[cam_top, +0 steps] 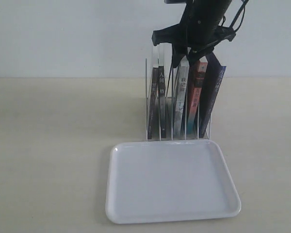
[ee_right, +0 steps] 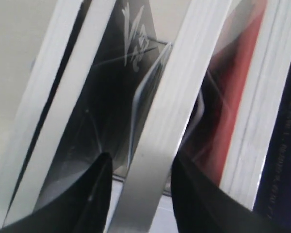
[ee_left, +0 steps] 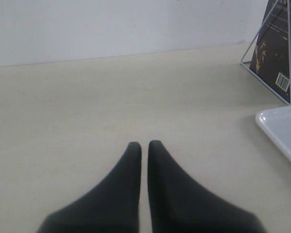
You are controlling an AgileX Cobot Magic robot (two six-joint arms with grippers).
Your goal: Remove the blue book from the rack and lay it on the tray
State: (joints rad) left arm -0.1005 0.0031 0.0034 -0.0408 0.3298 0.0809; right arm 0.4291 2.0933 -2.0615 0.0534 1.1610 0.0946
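The blue book (cam_top: 214, 90) stands in the rack (cam_top: 147, 104), in the slot furthest right in the exterior view. It leans so that its top tips toward the right of the frame. It has not been lifted, so the task looks barely begun: gripping, pulling out, carrying and laying flat are all left to do. The tray (cam_top: 170, 184) lies bare in the lower middle of the frame, just in front of the rack. The right gripper (cam_top: 188, 54) hangs over the book tops in the upper middle of the frame with its jaws spread and nothing held. In the right wrist view its two dark fingers straddle the top edge of the grey book (cam_top: 181, 97), not the blue one. The red book (cam_top: 200, 85) stands between that grey book and the blue book, so the blue book sits off to the gripper's side, two slots away, and the gripper is about to close on the grey book where it is. The left gripper (ee_left: 144, 145) hovers low over the table (cam_top: 48, 145) with its fingers drawn together on nothing, well apart from the books.
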